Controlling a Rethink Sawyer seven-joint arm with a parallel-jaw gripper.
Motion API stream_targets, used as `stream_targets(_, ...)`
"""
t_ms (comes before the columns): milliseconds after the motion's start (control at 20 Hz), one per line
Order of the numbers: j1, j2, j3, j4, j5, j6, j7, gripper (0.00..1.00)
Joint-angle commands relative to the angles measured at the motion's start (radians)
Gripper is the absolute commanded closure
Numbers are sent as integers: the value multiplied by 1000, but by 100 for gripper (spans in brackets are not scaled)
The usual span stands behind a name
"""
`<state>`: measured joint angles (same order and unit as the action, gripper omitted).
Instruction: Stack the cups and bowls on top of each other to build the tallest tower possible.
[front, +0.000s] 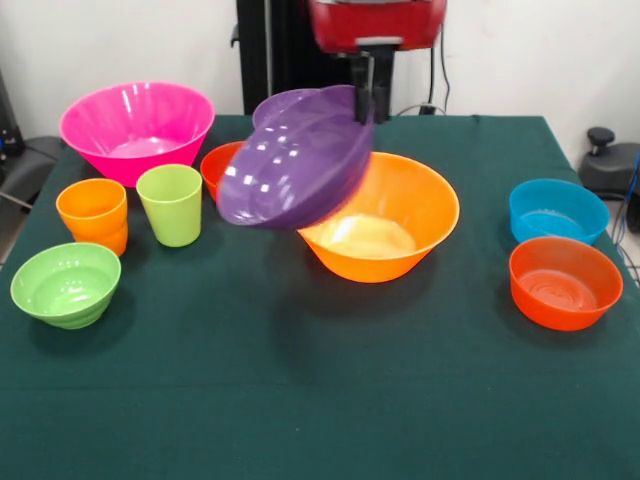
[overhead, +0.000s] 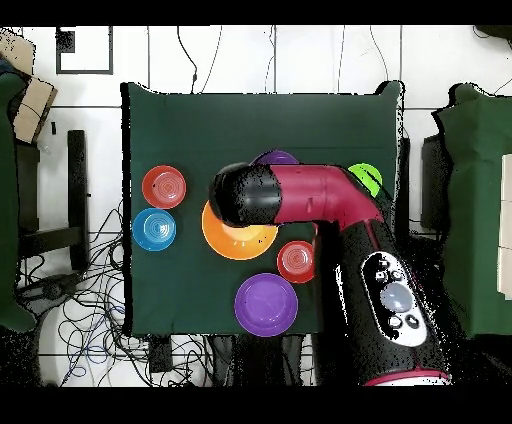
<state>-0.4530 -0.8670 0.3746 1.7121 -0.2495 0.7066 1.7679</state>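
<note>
Bowls: we logged one purple bowl (front: 298, 160) tilted in the air, its right rim clamped in the gripper (front: 368, 100), hanging just above the near-left rim of the large yellow-orange bowl (front: 400, 215). Relative to that bowl, the pink bowl (front: 137, 128) and both cups, orange (front: 93, 214) and lime green (front: 171, 203), stood to its left. We judged the purple bowl needed levelling and centring over the yellow-orange bowl before release. We read no labels or writing.

Front view facing robot — overhead straight down
</note>
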Motion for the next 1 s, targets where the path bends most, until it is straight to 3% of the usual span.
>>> stream_targets(50, 97, 11, -55, 157, -19, -140, 215, 100)
stream_targets(350, 163, 1, -121, 221, -28, -224, 242, 100)
stream_targets(800, 152, -12, -128, 309, -28, -319, 218, 100)
stream_targets(1000, 155, 20, -147, 309, -42, -367, 220, 100)
